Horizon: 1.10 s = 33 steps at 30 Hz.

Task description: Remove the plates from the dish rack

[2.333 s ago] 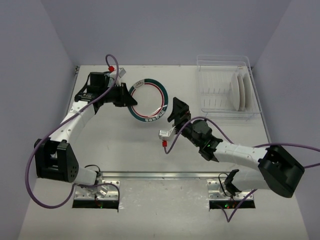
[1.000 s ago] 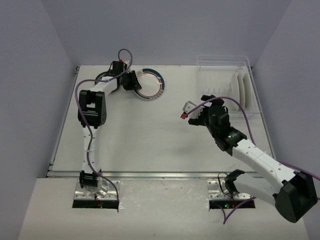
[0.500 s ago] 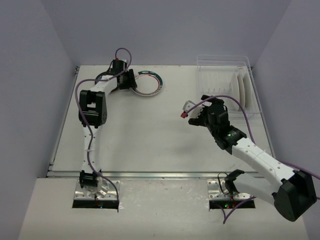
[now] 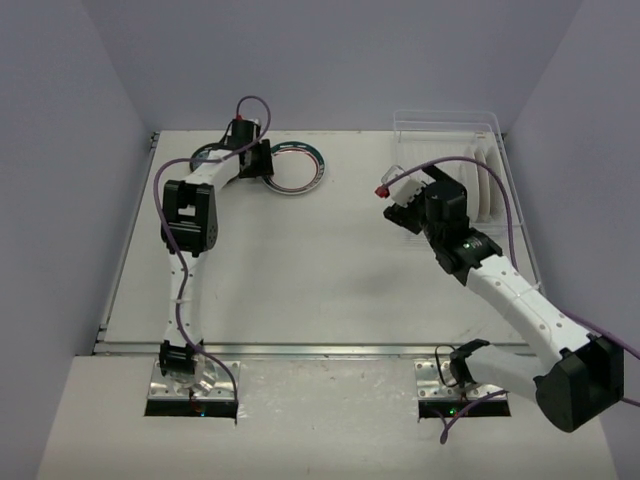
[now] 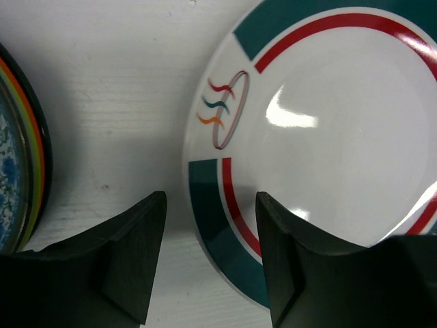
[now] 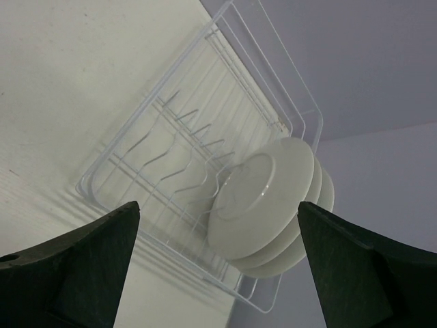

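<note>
The clear dish rack (image 4: 440, 150) stands at the back right and holds three white plates (image 4: 485, 183) upright at its right end. In the right wrist view the rack (image 6: 171, 130) and its plates (image 6: 266, 198) lie straight ahead. My right gripper (image 4: 398, 200) (image 6: 218, 273) is open and empty, just left of the rack's front. A white plate with a teal and red rim (image 4: 297, 166) (image 5: 328, 137) lies flat at the back left. My left gripper (image 4: 258, 160) (image 5: 210, 260) is open, its jaws either side of that plate's near rim.
A dark-rimmed plate with orange and green rings (image 5: 20, 171) lies just left of the teal-rimmed one, mostly hidden behind the left arm in the top view (image 4: 203, 153). Grey walls close in the table's back and sides.
</note>
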Tool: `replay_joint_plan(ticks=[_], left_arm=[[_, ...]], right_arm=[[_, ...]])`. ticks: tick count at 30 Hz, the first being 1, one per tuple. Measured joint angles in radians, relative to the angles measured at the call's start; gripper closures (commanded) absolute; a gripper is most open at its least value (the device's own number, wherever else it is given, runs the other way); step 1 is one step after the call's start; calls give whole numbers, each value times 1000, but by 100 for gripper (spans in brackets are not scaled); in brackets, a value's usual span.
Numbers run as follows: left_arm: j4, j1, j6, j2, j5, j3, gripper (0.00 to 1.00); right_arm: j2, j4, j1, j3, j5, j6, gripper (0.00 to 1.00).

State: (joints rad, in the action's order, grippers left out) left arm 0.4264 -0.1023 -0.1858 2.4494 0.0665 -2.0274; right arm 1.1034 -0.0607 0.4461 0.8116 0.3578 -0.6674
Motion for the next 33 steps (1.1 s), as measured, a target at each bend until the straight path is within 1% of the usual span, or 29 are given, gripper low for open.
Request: replay_joint_plan(ticks=[4,7,9,12,14,16,17,21,24,27,33], left_arm=[[16,-30,15,-19,-27,3,48],[25,-50,20,-70,-28,30,48],[26,-62,20,-125,-17,60,48],[34,-77,20,-241,8,102,48],[22,-92,26,-336,10,131,48],[0,-115,45,-444,0,174,48],[-15,-131,59,-502,-10,202,47],[-72,-213,114,-710,-45,307,46],[-104,-266,144,-816,-62,382,46],[-109,-278,158,-856,-73,429,46],[-85,-276,166,-853,-84,464,46]], right_arm=[[31,-86,-89,79,-6,114,1],[58,-163,-167,144,-36,203,2],[80,-208,-225,191,-69,267,6],[124,-270,-323,257,-117,355,23],[149,-298,-375,285,-146,400,40],[175,-325,-425,308,-175,438,52],[192,-341,-449,326,-193,456,54],[274,-378,-526,410,-249,515,56],[319,-395,-570,454,-283,537,56],[354,-402,-591,485,-302,541,57],[410,-425,-593,525,-330,541,60]])
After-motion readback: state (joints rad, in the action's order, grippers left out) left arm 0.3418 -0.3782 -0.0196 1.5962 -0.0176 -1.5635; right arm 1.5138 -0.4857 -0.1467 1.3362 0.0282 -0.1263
